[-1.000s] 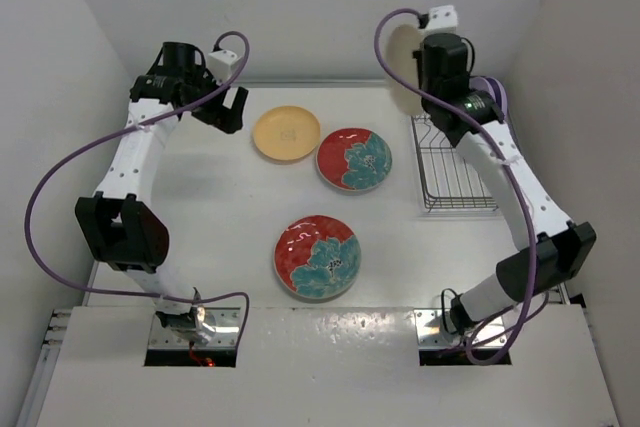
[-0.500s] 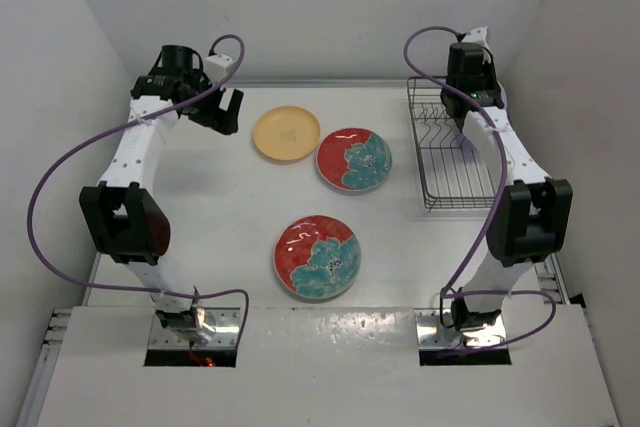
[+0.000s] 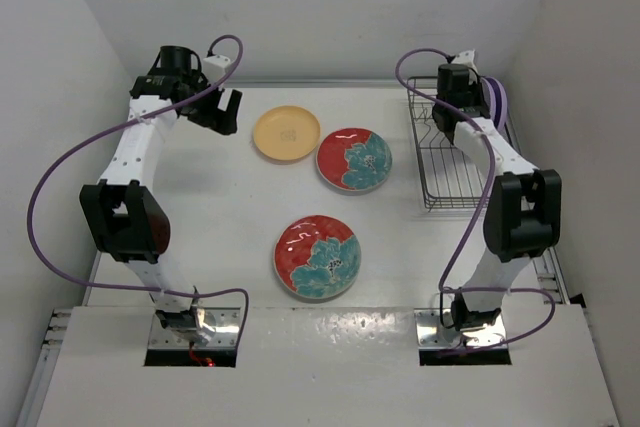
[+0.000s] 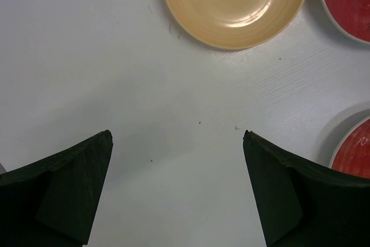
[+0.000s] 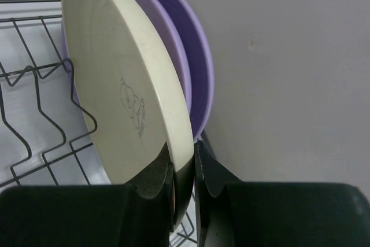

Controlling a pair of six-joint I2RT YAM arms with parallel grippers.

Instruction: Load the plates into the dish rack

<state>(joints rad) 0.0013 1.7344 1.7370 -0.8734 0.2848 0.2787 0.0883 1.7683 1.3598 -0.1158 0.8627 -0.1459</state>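
White walls close in a white table. At its far right corner the dish rack holds the cream plate on edge, its face along the rack's length, just beside two lilac plates nearer the wall. The right gripper is clamped on the cream plate's upper rim, and the lower rim sits between the wires. The left gripper hangs spread wide, with the yellow plate lying flat just ahead of it.
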